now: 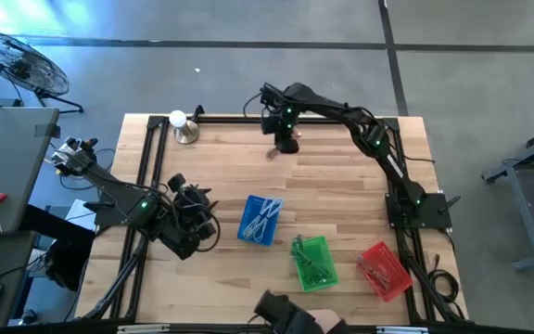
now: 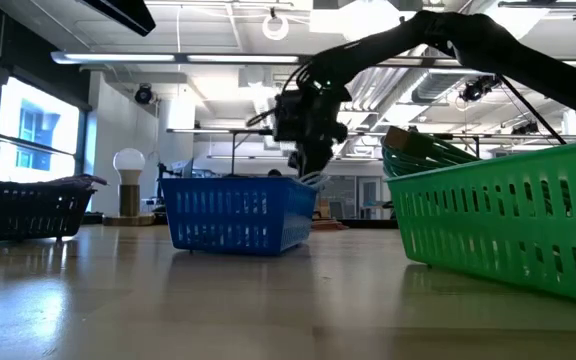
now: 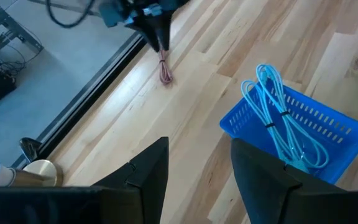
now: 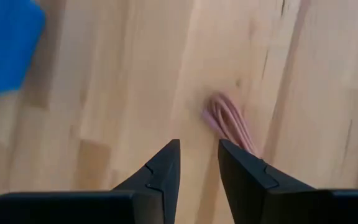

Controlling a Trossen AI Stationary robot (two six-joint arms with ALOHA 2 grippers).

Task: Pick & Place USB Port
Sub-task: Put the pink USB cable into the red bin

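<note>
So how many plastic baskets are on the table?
4: a blue basket near the table's middle, a green basket beside it, a red basket nearest the right arm's base, and a black basket. The black one is hidden under the left arm in the high view.

I see a pink cable bundle [image 4: 230, 123] on the pale wood-grain tabletop [image 1: 341, 186]. Light-blue cables [image 3: 283, 112] fill my blue basket [image 1: 260, 221]; green [image 1: 314, 263] and red [image 1: 384, 271] baskets sit alongside.

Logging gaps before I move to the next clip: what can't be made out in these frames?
- Pink cable: right wrist view is blurred, connector type unreadable; a speck in the high view.
- Right end effector: the low view's blue basket hides whether it touches the table.
- Red basket contents: too small in the high view.
- Green basket: cut off by the low view's right edge.
</note>
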